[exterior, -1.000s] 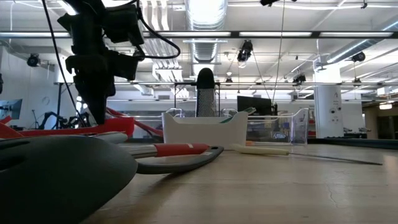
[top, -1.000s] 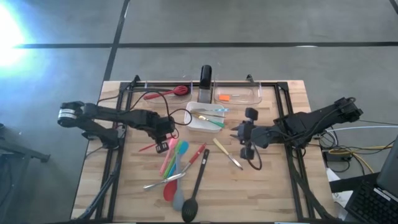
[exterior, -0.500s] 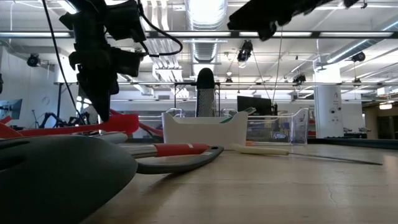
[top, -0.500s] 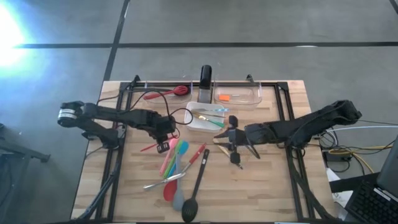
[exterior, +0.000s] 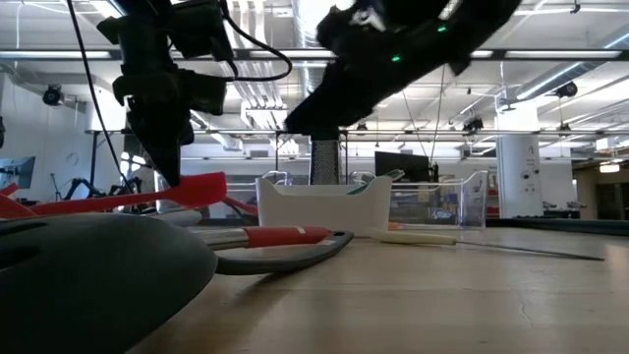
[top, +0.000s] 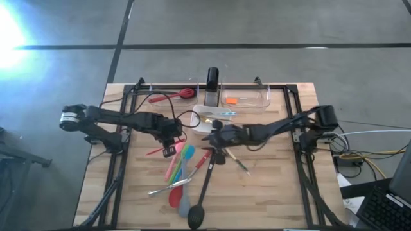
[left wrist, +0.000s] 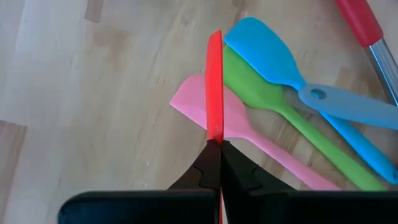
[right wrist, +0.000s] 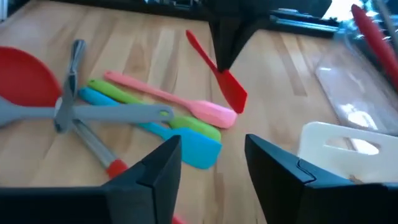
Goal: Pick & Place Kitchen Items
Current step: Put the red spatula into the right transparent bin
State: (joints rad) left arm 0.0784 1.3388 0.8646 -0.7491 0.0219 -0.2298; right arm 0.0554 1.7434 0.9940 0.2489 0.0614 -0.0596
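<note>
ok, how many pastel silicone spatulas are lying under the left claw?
3: the pink spatula, the green spatula next to it and the blue spatula beyond the green. All lie flat on the table below the left claw, which grips a red spatula. The utensil pile might hide more.

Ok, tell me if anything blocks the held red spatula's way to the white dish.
Probably yes. The left gripper holds the red spatula off the table, but the right gripper, open, and its arm hang by the white dish, on the spatula's side in the high view.
</note>
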